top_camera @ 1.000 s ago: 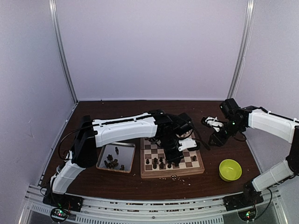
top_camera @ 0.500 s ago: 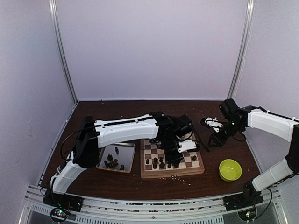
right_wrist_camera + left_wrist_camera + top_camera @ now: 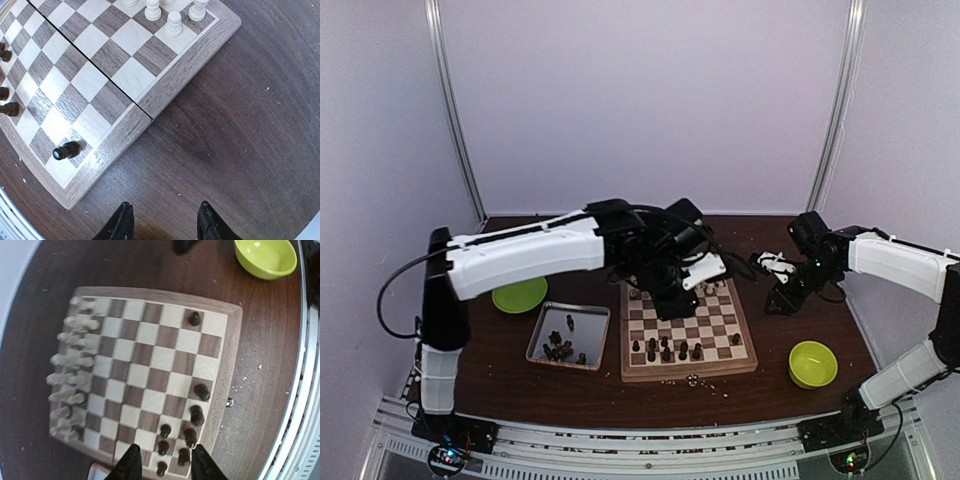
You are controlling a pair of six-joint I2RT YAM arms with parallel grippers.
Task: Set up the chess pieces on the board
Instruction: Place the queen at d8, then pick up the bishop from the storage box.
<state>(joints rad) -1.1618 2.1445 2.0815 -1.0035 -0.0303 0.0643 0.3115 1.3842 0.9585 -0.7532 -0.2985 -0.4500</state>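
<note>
Here, the left gripper [image 3: 165, 466] hovers above the board [image 3: 155, 357], fingers apart and empty, as dark chess pieces [image 3: 190, 438] cluster along its near edge. The right gripper [image 3: 164, 222], fingers likewise apart, hangs beside the board's right edge.

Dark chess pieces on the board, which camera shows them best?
The left wrist view: it looks down on nearly the whole board, and the dark chess pieces stand distinct. The top view shows them tiny; the right wrist view catches only a few.
</note>
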